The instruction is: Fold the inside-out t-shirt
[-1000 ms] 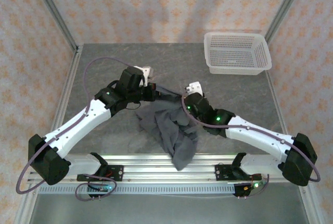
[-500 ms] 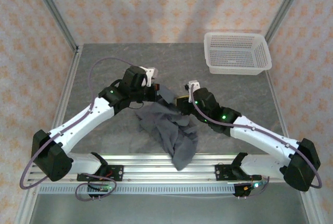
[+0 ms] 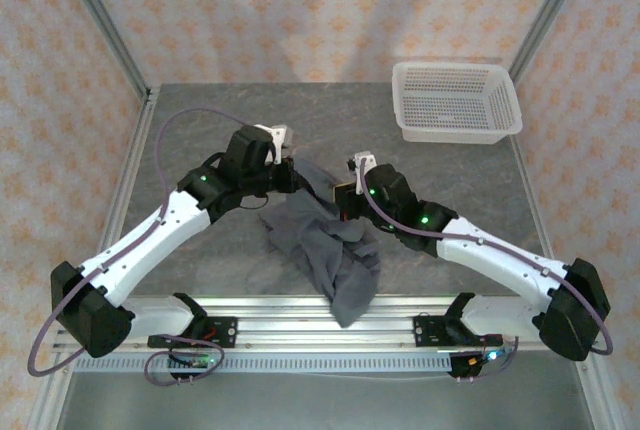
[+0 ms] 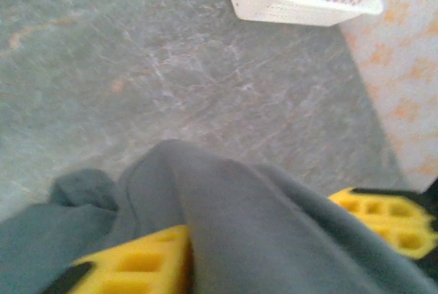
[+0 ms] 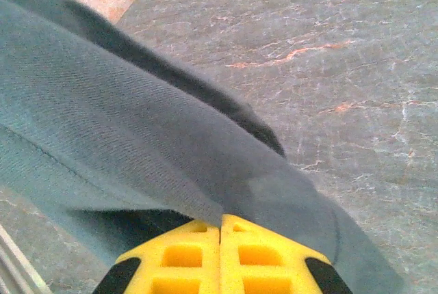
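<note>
The plain, soft, wrinkly slate-grey short-sleeved t-shirt (image 3: 330,250) lies in a crumpled heap on the grey stone-patterned bench (image 3: 330,120) between the two arms. Its near end is draped across the aluminium rail (image 3: 270,310) at the bench's near edge. Both tools sit close together at the heap's far edge. The right tool (image 5: 220,229) is closed tight, fingers meeting, and a fold of the shirt runs taut from its tips, so we take it to be pinching the cloth. The left tool (image 4: 260,219) has its yellow fingers partly apart with a thick fold bulging over the gap. We cannot tell whether it grips that fold or merely lies under it.

We judge the step in hand to be opening the heap out flat before any fold. To do it well, we would secure the left hold first. We would then draw the two holds apart sideways, low over the bench and towards the far side, so the hanging end comes onto the surface rather than sliding off.

The white perforated plastic basket (image 3: 455,133) stands at the far right corner, well apart from the shirt. We see nothing in it.
</note>
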You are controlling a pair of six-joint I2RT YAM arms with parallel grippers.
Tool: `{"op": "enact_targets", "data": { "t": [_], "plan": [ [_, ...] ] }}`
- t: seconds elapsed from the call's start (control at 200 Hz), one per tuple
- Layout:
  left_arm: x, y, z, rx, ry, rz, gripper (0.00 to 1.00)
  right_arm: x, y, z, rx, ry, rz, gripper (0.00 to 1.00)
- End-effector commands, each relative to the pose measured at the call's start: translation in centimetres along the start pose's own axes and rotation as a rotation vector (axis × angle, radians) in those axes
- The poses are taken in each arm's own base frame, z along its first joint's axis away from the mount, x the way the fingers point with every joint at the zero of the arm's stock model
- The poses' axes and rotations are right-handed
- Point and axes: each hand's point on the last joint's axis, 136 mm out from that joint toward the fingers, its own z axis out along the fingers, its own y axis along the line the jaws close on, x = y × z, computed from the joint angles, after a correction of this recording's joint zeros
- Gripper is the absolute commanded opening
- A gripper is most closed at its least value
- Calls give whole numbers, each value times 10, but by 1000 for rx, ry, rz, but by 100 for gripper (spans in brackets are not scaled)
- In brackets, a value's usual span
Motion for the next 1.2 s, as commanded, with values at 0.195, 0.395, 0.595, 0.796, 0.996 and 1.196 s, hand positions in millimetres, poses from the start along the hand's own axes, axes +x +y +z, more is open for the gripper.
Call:
{"op": "enact_targets", "data": {
  "t": [0.195,0.395,0.595,0.796,0.996,1.196],
  "plan": [
    [-4,-34,-20,173,13,16,0,9,-58,-6,231,44,14,11],
    [2,-26,-5,132,68,-32,0,-20,12,-42,60,-179,-153,29],
    [1,-25,1,124,67,-43,0,-30,63,-50,13,-325,-225,30],
    [0,-24,2,115,72,-84,0,-31,42,-15,260,-351,-412,34],
    [1,-23,0,110,74,-83,0,-28,47,14,319,-325,-547,48],
    [2,-28,-2,137,78,-83,0,-36,32,31,433,-329,-546,54]
  ]
}}
